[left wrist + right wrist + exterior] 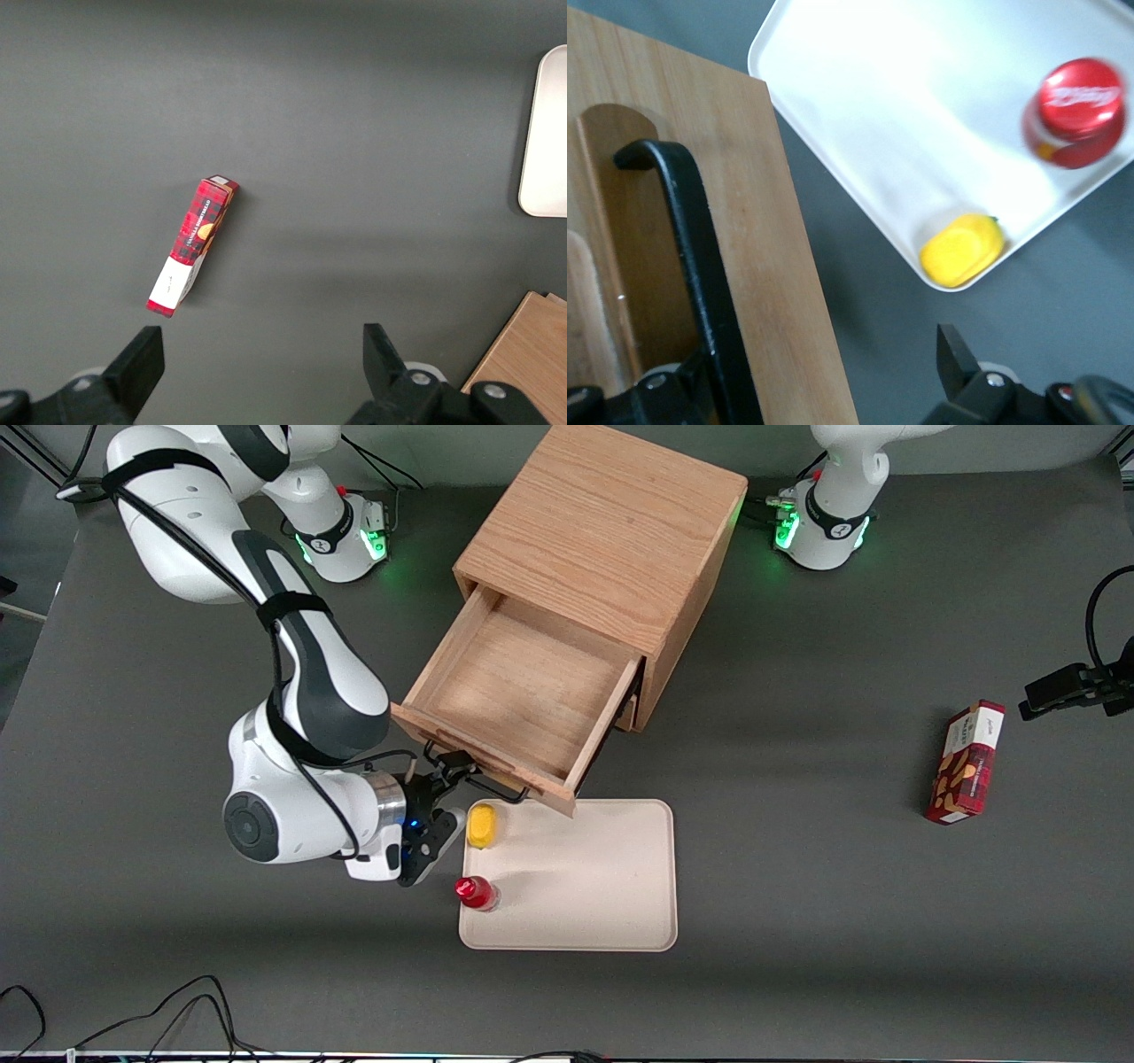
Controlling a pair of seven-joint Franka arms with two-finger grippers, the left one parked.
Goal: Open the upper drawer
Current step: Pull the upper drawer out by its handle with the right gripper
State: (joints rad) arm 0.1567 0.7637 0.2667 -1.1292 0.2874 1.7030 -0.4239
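Note:
The oak cabinet (611, 522) stands mid-table with its upper drawer (523, 682) pulled far out, its shallow wooden box bare inside. The light wood drawer front (771, 230) carries a thin black wire handle (485, 785) (691, 248). My right gripper (440, 778) (828, 376) sits in front of the drawer front at the handle, nearer the front camera than the cabinet. It is open: one finger lies against the handle bar, the other finger (954, 354) stands well apart over the grey table. Nothing is pinched between them.
A cream tray (602, 886) (859, 106) lies just in front of the open drawer, holding a yellow piece (482, 825) (963, 250) and a red-capped bottle (476, 892) (1078, 111). A red plaid box (966, 762) (195, 243) lies toward the parked arm's end.

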